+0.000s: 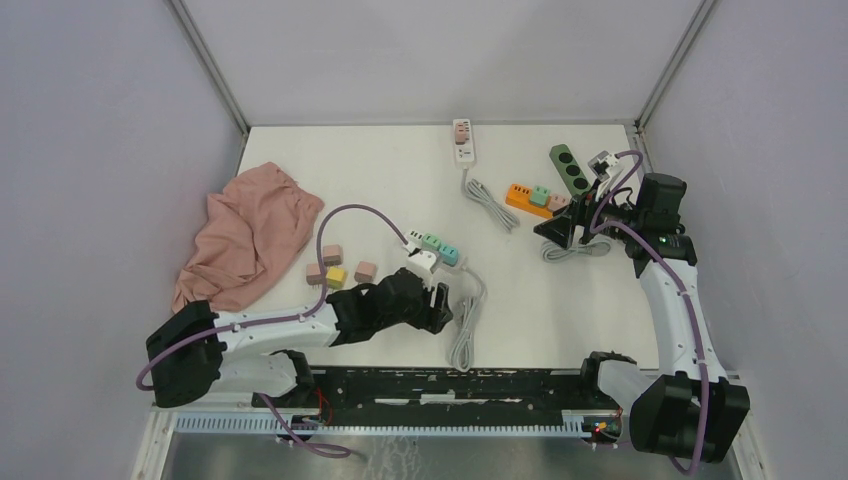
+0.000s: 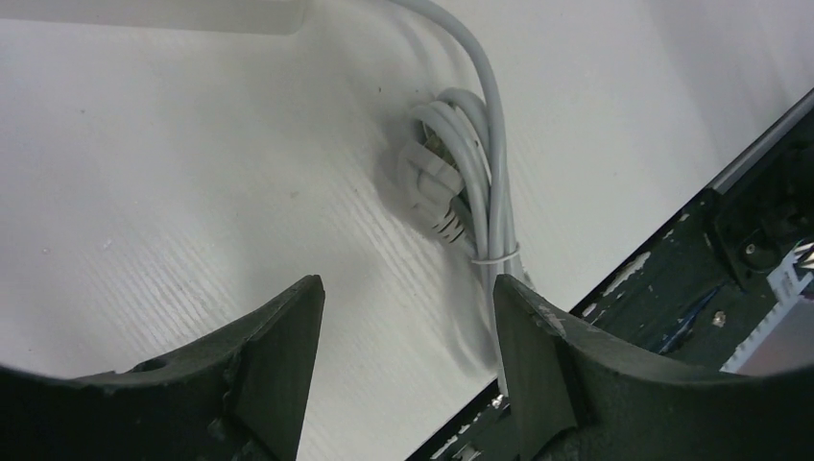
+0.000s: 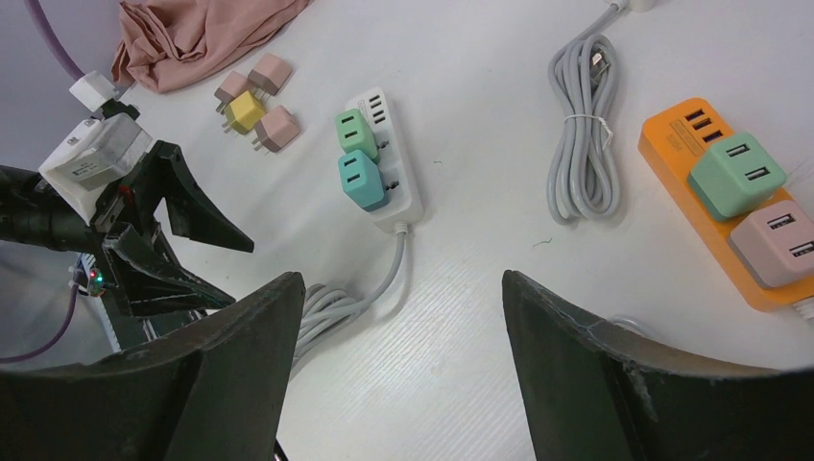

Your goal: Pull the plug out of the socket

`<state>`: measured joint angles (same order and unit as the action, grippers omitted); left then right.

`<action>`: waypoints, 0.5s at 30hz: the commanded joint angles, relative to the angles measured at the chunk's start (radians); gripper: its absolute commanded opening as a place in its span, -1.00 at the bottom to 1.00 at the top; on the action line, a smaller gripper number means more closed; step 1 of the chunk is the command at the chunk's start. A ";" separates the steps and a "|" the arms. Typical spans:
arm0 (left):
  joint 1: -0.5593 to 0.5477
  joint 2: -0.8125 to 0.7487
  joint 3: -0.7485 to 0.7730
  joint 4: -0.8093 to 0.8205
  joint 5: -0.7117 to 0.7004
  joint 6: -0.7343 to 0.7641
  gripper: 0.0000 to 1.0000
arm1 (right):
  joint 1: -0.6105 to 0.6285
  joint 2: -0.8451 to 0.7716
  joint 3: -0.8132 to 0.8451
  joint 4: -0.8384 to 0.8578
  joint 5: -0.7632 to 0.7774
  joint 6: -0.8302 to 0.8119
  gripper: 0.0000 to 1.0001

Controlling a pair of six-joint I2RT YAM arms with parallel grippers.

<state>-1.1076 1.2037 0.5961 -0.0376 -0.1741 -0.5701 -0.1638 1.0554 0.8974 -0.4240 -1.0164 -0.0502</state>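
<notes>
From my console, the left arm [image 1: 270, 325] and right arm [image 1: 680, 310] are white tubular links joined by bulky black housings, each trailed by a purple cable [image 1: 350, 207]. The left end effector [image 2: 408, 293] has matte black wedge-shaped fingers [image 2: 278, 355], edges scuffed.

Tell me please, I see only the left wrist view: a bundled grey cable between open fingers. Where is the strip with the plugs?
Observer: The white power strip lies just beyond the left gripper, farther from the arm bases.
Operator: How many plugs are in it?
Observer: Two, a green plug and a teal plug, side by side.
Operator: Is the right arm near it?
Observer: No, the right gripper is by the orange power strip, far to the right.
</notes>
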 commanded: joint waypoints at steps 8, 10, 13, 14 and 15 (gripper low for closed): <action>-0.003 0.045 -0.019 0.080 0.006 0.106 0.24 | -0.001 0.000 0.039 0.022 -0.028 -0.016 0.63; -0.003 0.066 -0.013 0.086 0.010 0.109 0.18 | -0.001 0.000 0.039 0.022 -0.028 -0.016 0.63; -0.002 0.102 -0.004 0.090 0.019 0.111 0.07 | -0.001 0.000 0.039 0.021 -0.029 -0.016 0.63; -0.003 0.115 0.001 0.089 0.022 0.112 0.03 | -0.001 -0.001 0.040 0.021 -0.029 -0.016 0.63; -0.001 0.128 0.007 0.087 0.027 0.113 -0.01 | -0.002 -0.002 0.040 0.020 -0.029 -0.016 0.64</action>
<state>-1.1076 1.2938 0.5663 0.0048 -0.1707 -0.5022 -0.1638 1.0561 0.8974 -0.4255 -1.0164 -0.0505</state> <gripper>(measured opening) 0.533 0.817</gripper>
